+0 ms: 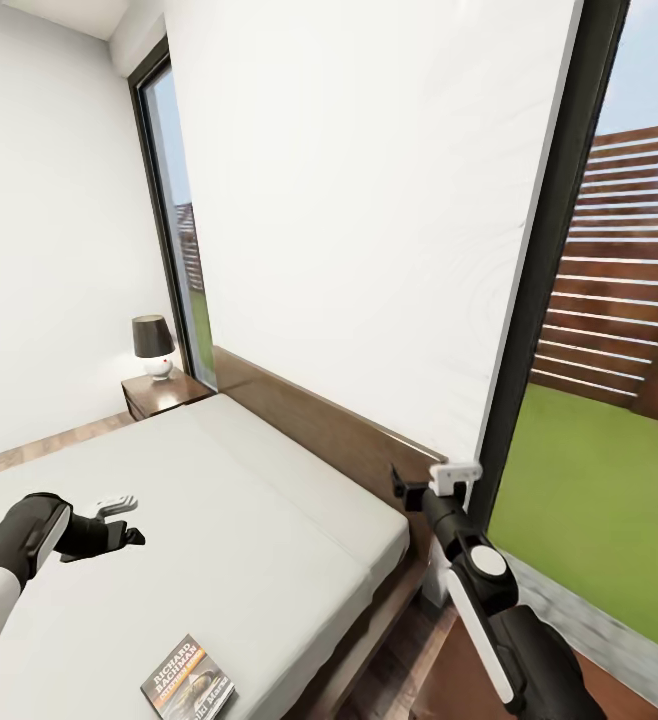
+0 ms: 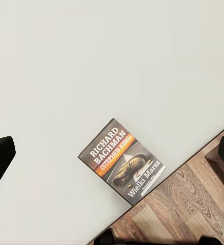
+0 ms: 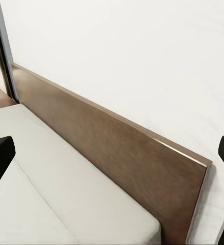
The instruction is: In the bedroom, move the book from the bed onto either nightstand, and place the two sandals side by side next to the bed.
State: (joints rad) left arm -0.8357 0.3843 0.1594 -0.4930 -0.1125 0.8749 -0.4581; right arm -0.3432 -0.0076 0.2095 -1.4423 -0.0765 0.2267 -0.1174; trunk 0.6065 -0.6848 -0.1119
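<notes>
Book: we are seeing the book (image 1: 188, 681) lying flat on the bed (image 1: 229, 520), near its edge.
Left gripper (image 1: 119, 520): hovering over the mattress, fingers wide apart, holding nothing.
Right gripper (image 1: 409, 487): we are holding it open beside the headboard (image 3: 122, 153).
Nightstand (image 1: 164, 392): carrying a lamp (image 1: 154, 345).

This is a home bedroom: a low double bed with a plain grey mattress (image 1: 219, 520) and dark wooden headboard (image 1: 319, 420) fills the frame's lower left, a dark wood nightstand (image 1: 164, 393) bearing a black-shaded lamp (image 1: 153, 345) stands at centre left, and tall dark-framed windows (image 1: 609, 330) show grass.
</notes>
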